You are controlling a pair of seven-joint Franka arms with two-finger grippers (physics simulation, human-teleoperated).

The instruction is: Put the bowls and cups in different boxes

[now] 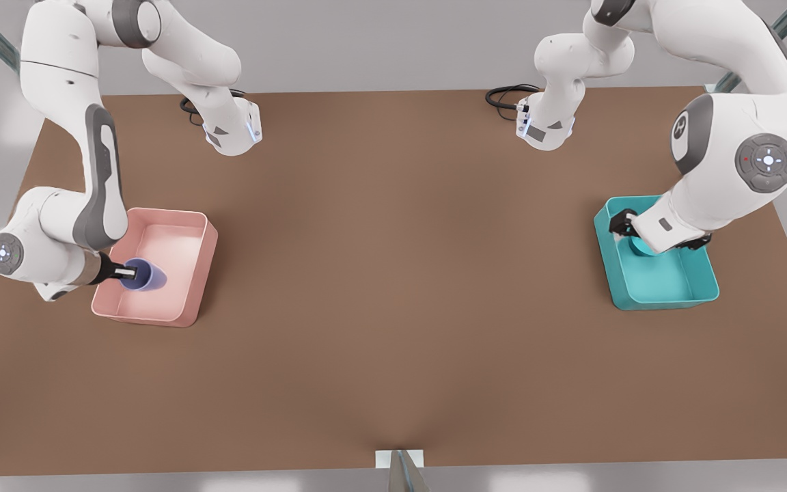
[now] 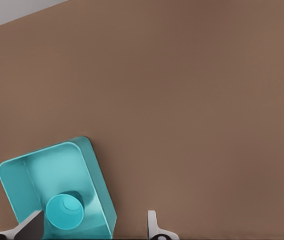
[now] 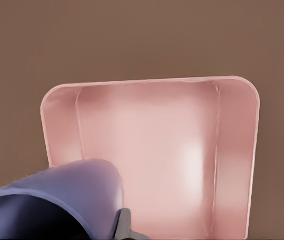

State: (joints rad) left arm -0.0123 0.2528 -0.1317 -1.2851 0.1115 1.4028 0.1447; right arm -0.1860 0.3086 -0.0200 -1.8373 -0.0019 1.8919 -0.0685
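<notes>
Front view: right gripper [image 1: 135, 273] clamped on lavender cup [image 1: 147, 275], tipped sideways over pink box [image 1: 192, 301], near its wall. Left gripper [image 1: 660, 236] above teal box [image 1: 667, 301], over teal bowl [image 1: 643, 247].

Left wrist view: fingers [image 2: 153, 222] spread wide, bowl [image 2: 64, 216] inside teal box [image 2: 99, 170].

Right wrist view: cup [image 3: 56, 200] gripped above pink box [image 3: 147, 85], finger [image 3: 124, 225] against cup's wall.

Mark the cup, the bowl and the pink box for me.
lavender cup [image 1: 146, 275], front view, on its side wall.
teal bowl [image 2: 64, 211], left wrist view, on its inner floor.
pink box [image 3: 149, 83], right wrist view, on its far rim.
</notes>
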